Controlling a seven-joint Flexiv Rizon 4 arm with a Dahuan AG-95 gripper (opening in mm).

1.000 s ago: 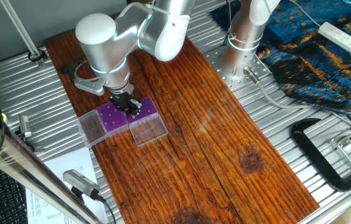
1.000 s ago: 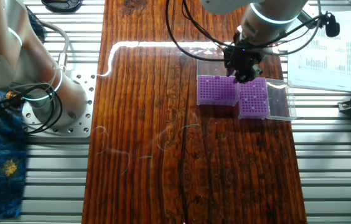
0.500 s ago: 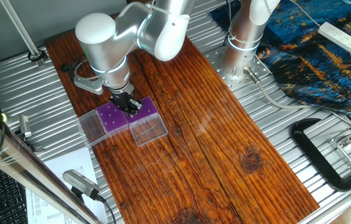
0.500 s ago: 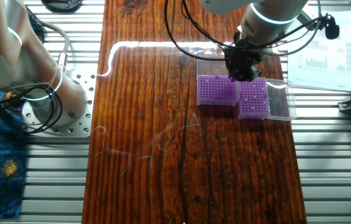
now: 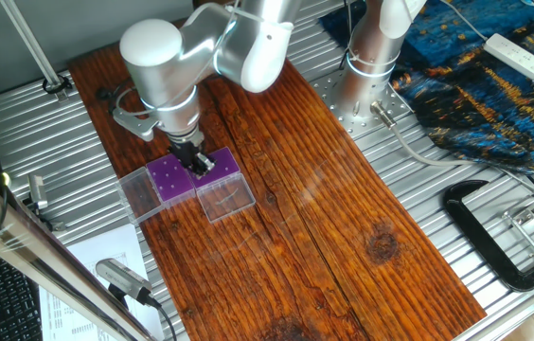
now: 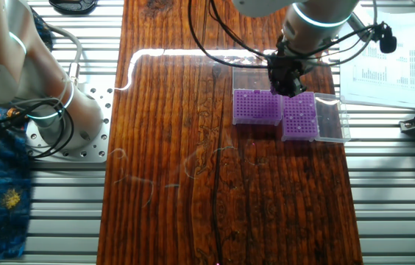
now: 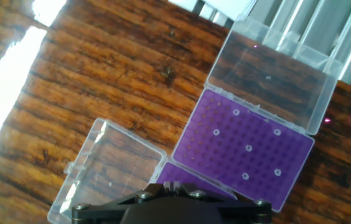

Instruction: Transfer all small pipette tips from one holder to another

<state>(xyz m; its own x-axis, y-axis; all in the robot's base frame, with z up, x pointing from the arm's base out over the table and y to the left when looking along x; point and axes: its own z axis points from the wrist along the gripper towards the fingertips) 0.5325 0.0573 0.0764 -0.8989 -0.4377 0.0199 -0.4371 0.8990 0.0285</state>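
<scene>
Two holders with purple perforated tops sit side by side, clear lids open. One holder (image 7: 225, 155) (image 5: 170, 177) (image 6: 299, 116) carries several small pipette tips (image 7: 248, 148), seen as pale dots. The other holder (image 7: 194, 177) (image 5: 220, 163) (image 6: 257, 107) lies partly under my hand. My gripper (image 7: 174, 185) (image 5: 194, 163) (image 6: 285, 83) hovers over the seam between them, with its fingertips pressed together. They are shut. No tip shows between them, and the space under the fingertips is hidden.
The clear lids (image 7: 272, 74) (image 7: 110, 168) lie flat on the wooden board (image 5: 324, 199). Ribbed metal table (image 5: 494, 256) surrounds the board. Papers (image 6: 384, 66) lie past one holder. A black clamp (image 5: 494, 237) and a second arm's base (image 5: 371, 66) stand farther off.
The gripper has turned slightly in place above the holders. The holders have not moved.
</scene>
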